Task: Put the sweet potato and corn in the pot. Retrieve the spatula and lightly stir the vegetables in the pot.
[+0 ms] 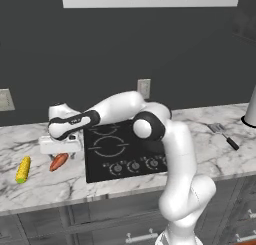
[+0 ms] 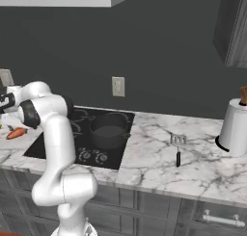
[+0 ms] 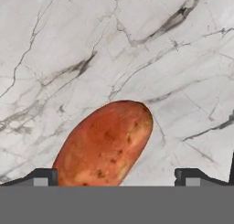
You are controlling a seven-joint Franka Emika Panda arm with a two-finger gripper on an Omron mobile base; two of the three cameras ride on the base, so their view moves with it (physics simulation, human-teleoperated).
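Note:
The orange-brown sweet potato lies on the marble counter left of the cooktop. My gripper hangs just above it, pointing down. In the hand view the sweet potato sits between the two spread fingertips, closer to the left one, and the gripper is open and holds nothing. The yellow corn lies on the counter further left. The dark pot stands on the cooktop's front right burner. The spatula lies on the counter right of the cooktop.
The black cooktop has its knobs along the front edge. A white cylinder stands at the far right of the counter. A wall outlet sits behind the stove. The counter's front edge runs close below the vegetables.

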